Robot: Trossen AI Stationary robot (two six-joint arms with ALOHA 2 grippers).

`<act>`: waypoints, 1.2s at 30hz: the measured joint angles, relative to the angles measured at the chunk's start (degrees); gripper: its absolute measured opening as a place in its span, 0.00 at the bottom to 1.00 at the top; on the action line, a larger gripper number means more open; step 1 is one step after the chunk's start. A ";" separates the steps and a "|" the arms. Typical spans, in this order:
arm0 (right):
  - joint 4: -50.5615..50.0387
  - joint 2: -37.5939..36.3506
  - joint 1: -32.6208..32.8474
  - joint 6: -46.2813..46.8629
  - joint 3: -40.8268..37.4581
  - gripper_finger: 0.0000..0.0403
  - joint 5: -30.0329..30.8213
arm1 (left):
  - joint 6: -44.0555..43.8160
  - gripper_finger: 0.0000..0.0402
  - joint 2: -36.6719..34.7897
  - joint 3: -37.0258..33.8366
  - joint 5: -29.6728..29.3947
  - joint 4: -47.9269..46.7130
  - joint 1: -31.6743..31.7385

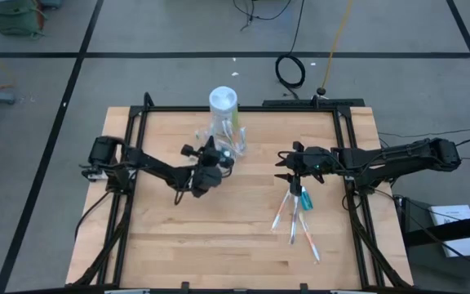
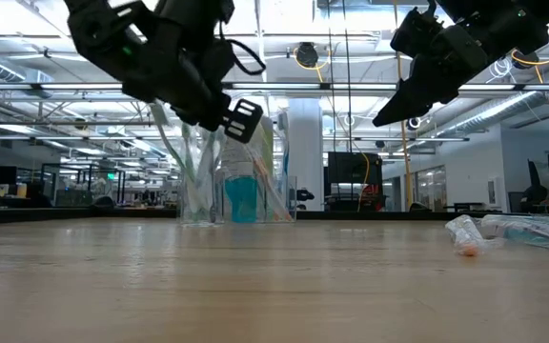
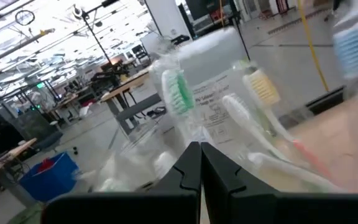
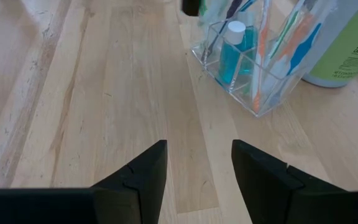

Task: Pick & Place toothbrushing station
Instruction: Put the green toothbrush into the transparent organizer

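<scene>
Two dark arms hang over a pale wooden surface (image 1: 178, 237). At left, the left tool (image 1: 216, 159) has its fingers pressed tight together, gripping nothing, right against the toothbrushing station (image 1: 228, 140), a clear plastic holder standing on the surface near the far edge. Toothbrushes (image 4: 272, 46) lean inside it beside a small blue bottle (image 4: 230, 50). A white-topped canister with a green label (image 1: 223, 104) stands just behind the holder, on the far side. Right of centre, the right tool (image 1: 294, 177) hovers with its fingers partly open and empty, well apart from the holder. Wrapped toothbrushes (image 1: 296, 219) lie loose on the surface just below that tool, toward the near edge.
</scene>
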 joint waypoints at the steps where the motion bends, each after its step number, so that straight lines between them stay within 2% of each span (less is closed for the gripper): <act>1: 0.00 0.00 0.00 0.02 0.00 0.42 0.00 | -0.70 0.00 -0.03 0.00 -0.69 -0.35 -0.88; 8: 0.07 0.00 -0.01 0.11 0.00 0.42 0.00 | -9.22 0.00 -0.03 0.00 -1.05 -6.44 -4.83; 16: 0.15 0.00 0.00 2.23 0.00 0.42 0.00 | -18.61 0.03 -0.03 0.00 0.63 -15.52 -3.92; 23: 0.23 0.00 0.00 3.19 0.00 0.42 0.01 | -17.78 0.04 -0.03 0.00 12.51 -15.85 -1.40; 28: 2.03 0.02 -0.04 3.21 0.00 0.42 0.12 | -17.46 0.13 -0.03 0.00 15.91 -16.15 -0.03; 36: 4.44 0.02 -0.02 3.21 0.00 0.42 0.22 | -14.23 0.30 -2.74 0.04 13.71 -16.35 -1.13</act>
